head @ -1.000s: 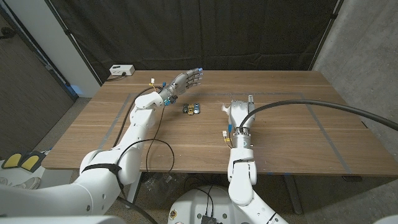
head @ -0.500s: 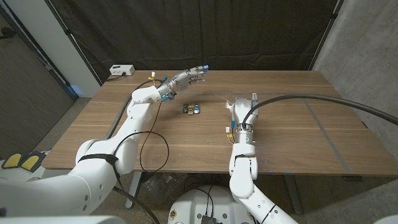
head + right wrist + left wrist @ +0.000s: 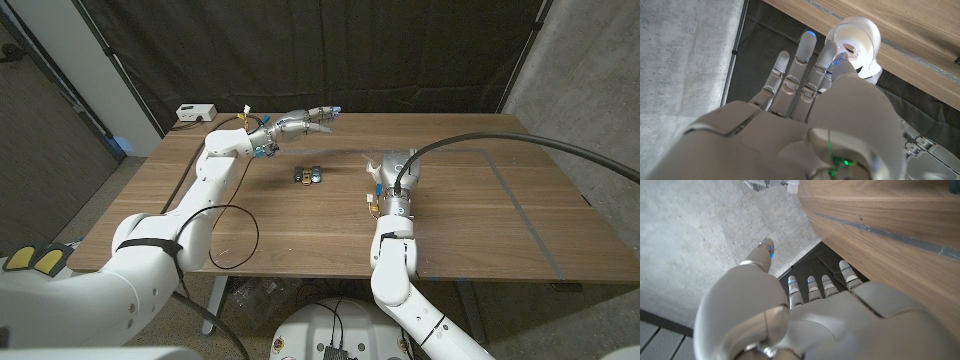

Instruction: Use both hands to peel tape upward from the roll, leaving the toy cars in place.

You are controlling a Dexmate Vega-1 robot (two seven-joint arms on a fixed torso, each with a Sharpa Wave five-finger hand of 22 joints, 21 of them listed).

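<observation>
Black curtains back the wooden counter (image 3: 300, 225). My right hand (image 3: 392, 166) holds the white tape roll (image 3: 856, 44) near mid-counter, right of the small toy cars (image 3: 307, 175). My left hand (image 3: 305, 121), raised toward the far edge with fingers spread, is open well above the counter.

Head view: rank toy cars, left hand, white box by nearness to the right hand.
1. toy cars, just to the left of the right hand
2. left hand, raised toward the table's far edge
3. white box, far left corner
</observation>
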